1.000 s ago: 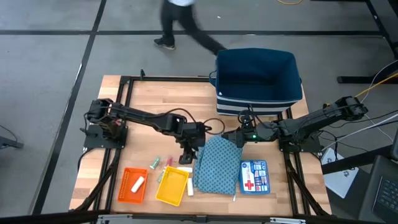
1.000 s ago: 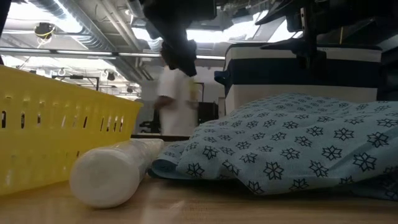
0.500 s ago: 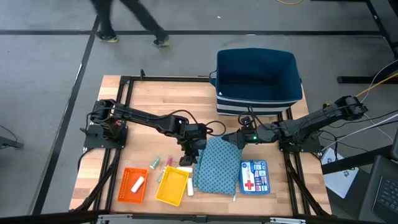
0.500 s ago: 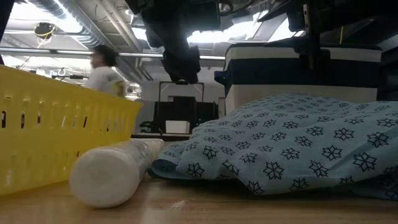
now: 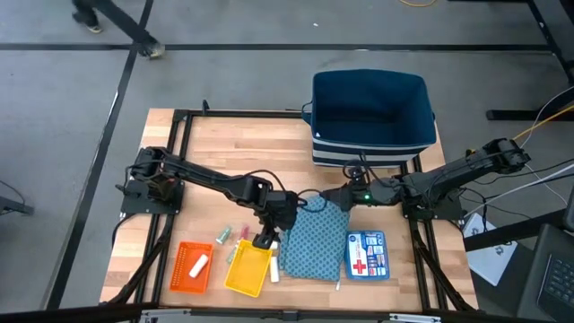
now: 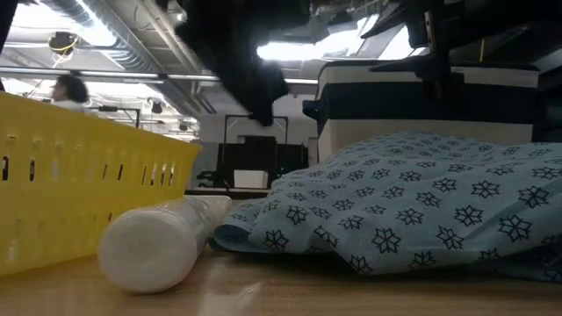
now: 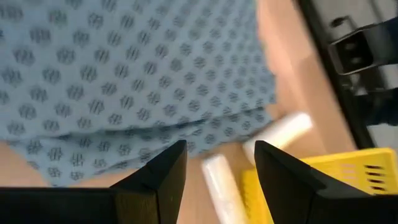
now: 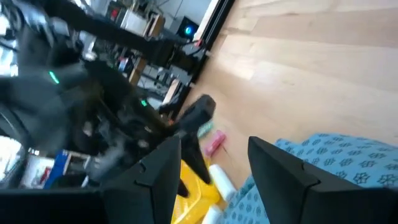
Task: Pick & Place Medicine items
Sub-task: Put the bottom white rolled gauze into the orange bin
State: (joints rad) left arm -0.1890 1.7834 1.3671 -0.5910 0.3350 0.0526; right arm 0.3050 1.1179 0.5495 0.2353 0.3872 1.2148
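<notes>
Near the near edge of the table lie the medicine items: a light-green piece (image 5: pixel 221 236), a pinkish stick (image 5: pixel 240 232) and a white tube (image 5: pixel 273 269) between the yellow basket (image 5: pixel 247 268) and the blue patterned cloth (image 5: pixel 309 238). A thin white stick (image 5: pixel 337 285) lies by the cloth's near edge. My left gripper (image 5: pixel 265 238) hangs open over the basket's far rim. In its wrist view (image 7: pixel 221 146) two white tubes (image 7: pixel 219 183) (image 7: pixel 277 134) lie beyond the fingers. My right gripper (image 5: pixel 325 199) stays open above the cloth's far corner (image 8: pixel 214 142).
An orange basket (image 5: pixel 192 266) holding a white piece sits left of the yellow one. A first-aid pouch (image 5: pixel 367 254) lies right of the cloth. A tall blue bin (image 5: pixel 370 112) stands at the far right. A person (image 5: pixel 108 18) walks on the floor beyond the table.
My left gripper has moved toward the table's near edge and down, from beside the cloth's far-left corner to over the yellow basket's far rim. The person beyond the table has walked off to the left.
</notes>
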